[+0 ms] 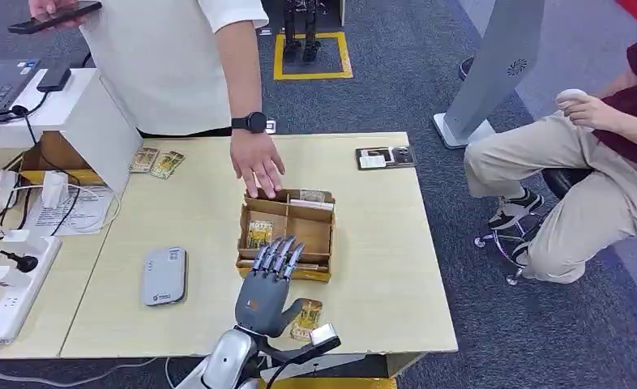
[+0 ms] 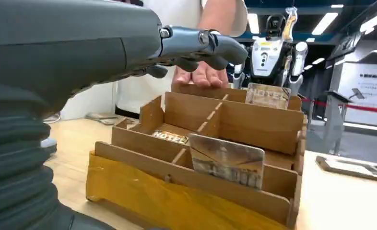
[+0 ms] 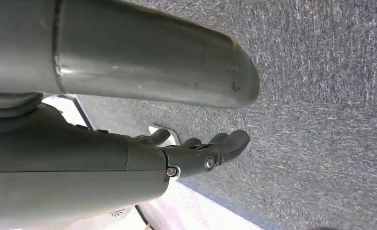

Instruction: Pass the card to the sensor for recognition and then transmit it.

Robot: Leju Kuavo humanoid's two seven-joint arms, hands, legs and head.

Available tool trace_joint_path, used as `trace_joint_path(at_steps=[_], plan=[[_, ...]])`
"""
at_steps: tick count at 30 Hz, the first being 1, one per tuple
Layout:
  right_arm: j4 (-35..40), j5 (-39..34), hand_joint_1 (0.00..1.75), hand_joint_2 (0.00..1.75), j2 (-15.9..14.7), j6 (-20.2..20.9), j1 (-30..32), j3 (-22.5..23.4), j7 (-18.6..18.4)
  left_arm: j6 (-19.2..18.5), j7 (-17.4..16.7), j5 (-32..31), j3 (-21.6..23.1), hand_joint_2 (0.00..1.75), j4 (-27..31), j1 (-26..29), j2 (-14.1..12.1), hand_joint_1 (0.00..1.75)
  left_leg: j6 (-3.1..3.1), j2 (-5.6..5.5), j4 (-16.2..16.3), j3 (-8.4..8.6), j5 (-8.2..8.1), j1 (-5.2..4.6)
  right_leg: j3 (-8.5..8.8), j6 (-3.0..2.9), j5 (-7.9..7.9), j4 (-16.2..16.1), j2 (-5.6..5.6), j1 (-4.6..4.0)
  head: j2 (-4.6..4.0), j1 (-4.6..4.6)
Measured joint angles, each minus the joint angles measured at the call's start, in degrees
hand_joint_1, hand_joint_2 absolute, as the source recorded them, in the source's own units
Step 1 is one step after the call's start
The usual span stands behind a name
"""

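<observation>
Hovering over the card box (image 1: 287, 231), left hand (image 1: 268, 284) spread empty (right hand (image 3: 196, 153) open), card (image 1: 306, 318) beside it

head: high, looking forward and down on table (image 1: 380, 267) | left wrist: low, close behind left hand (image 2: 196, 45), facing box (image 2: 177, 191), shared with head (image 1: 287, 235) | right wrist: faces carpet (image 3: 321, 96)
</observation>
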State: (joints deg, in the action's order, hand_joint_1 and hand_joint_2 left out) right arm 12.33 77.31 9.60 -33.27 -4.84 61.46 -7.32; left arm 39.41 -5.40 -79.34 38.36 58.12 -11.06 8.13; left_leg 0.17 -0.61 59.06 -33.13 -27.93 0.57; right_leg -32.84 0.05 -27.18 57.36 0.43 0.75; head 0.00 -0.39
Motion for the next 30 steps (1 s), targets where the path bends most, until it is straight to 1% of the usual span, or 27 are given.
trace_joint_path(at_steps=[3, 6, 11, 20, 27, 30], plan=[[0.0, 0.0, 0.00, 0.00, 0.0, 0.0, 0.0, 0.0, 0.0, 0.1, 0.2, -0.3, -1.1, 1.75, 0.6, 0.4, 0.0, 0.00, 0.00, 0.00, 0.0, 0.00, 0.00, 0.00, 0.01, 0.00, 0.00, 0.0, -0.02, 0.00, 0.00, 0.00], [0.0, 0.0, 0.00, 0.00, 0.0, 0.0, 0.0, 0.0, 0.0, 0.1, 1.1, -0.3, -2.4, 1.75, 1.1, 0.6, -0.1, 0.00, 0.00, 0.00, 0.0, 0.00, 0.00, 0.00, 0.01, 0.00, 0.00, 0.0, -0.01, 0.00, 0.00, 0.00], [0.0, -0.1, 0.00, 0.00, 0.0, 0.0, 0.0, 0.0, 0.0, 0.1, 1.8, -0.2, -3.9, 1.75, 1.3, 0.6, -0.4, 0.00, 0.00, 0.00, 0.0, 0.00, 0.01, 0.00, 0.01, 0.00, 0.00, 0.0, -0.01, 0.00, 0.00, 0.00], [0.0, 0.0, 0.00, 0.00, 0.0, 0.0, 0.0, 0.0, 0.0, 0.1, 1.4, -1.5, -4.3, 1.75, 1.3, 0.6, -0.5, 0.00, 0.00, 0.00, 0.0, 0.00, 0.00, 0.00, 0.01, 0.00, 0.00, 0.0, -0.01, 0.00, 0.00, 0.00], [0.0, 0.1, 0.00, 0.00, 0.0, 0.1, 0.0, -0.1, 0.0, 0.1, 1.0, -2.3, -4.3, 1.75, -0.7, -0.1, -0.2, 0.00, 0.00, 0.00, 0.0, 0.01, 0.00, 0.00, 0.00, 0.00, 0.00, 0.0, -0.01, 0.00, 0.00, 0.00], [0.0, 0.1, 0.00, 0.00, 0.0, 0.1, 0.0, -0.2, 0.1, 0.1, 2.3, -1.3, -4.3, 1.75, -1.7, -0.5, 0.0, 0.00, 0.00, 0.00, 0.0, 0.01, 0.01, 0.00, 0.00, 0.00, 0.00, 0.0, 0.00, 0.00, 0.00, 0.00]])
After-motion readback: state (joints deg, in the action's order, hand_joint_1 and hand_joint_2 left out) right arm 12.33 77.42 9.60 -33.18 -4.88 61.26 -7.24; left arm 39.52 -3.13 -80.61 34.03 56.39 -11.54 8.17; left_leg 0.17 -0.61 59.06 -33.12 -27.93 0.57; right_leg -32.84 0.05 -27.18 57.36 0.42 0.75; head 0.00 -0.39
